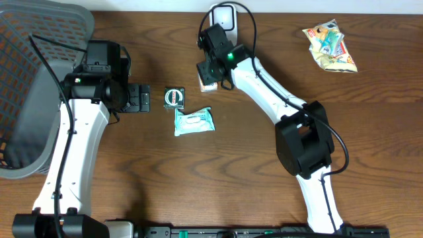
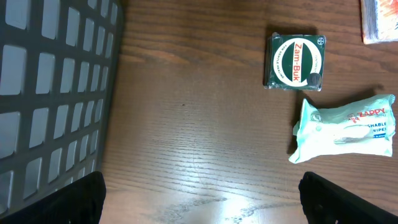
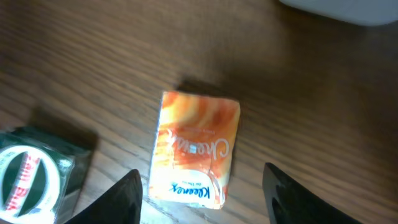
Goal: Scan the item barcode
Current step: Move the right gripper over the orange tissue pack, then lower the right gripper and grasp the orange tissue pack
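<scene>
right gripper (image 3: 205,200) – half open above orange tissue pack (image 3: 194,149), not gripping | pack flat, far centre, near white scanner (image 1: 225,16) – short carry, I judge | left gripper (image 2: 199,200) wide open, empty, left

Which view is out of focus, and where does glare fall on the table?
Right wrist view: soft throughout, lettering on the orange tissue pack is fuzzy. Left wrist view: sharp, the green square box shows a readable label; pale glare lies on the brown wooden table near the bottom edge.

Soft even light, glare on the table (image 2: 205,186), right wrist view blurred.
</scene>
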